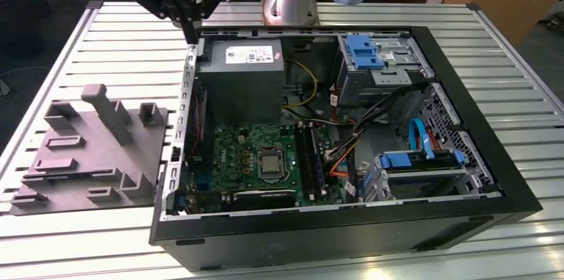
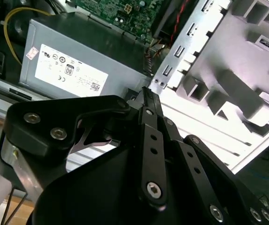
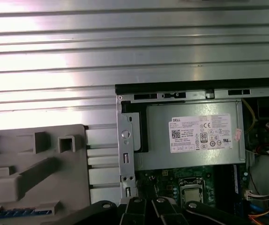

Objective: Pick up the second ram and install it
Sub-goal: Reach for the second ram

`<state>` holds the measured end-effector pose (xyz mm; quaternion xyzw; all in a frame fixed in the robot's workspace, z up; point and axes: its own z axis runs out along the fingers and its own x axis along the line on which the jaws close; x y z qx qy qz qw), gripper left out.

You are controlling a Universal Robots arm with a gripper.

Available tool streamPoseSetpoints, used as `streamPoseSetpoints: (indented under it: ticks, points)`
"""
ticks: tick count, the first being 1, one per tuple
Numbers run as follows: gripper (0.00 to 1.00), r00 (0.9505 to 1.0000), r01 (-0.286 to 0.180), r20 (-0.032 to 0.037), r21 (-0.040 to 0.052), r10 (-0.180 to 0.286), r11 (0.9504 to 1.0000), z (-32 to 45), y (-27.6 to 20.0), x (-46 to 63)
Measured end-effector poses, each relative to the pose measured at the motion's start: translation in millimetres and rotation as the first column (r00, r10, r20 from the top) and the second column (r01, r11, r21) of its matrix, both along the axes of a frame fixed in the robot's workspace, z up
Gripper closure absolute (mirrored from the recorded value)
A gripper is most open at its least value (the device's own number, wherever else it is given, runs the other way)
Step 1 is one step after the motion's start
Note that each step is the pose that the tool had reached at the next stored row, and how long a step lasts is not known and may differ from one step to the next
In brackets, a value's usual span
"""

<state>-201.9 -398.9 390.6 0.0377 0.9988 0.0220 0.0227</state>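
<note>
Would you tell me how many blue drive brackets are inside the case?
2: far bracket on the tall drive cage; near bracket on the low drive bay. Others may be hidden.

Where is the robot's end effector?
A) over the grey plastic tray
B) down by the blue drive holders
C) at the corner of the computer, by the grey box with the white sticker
C: in the exterior view the end effector hangs at a corner of the computer case, right beside the grey box.
</note>
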Motion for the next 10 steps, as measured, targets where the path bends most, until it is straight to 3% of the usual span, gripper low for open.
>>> streamPoseSetpoints:
  ticks: [10]
  points:
    - [0.9, 1.0, 0.0, 0.0031, 0.0001, 0.0, 1.0, -1.7, 0.0, -22.4]
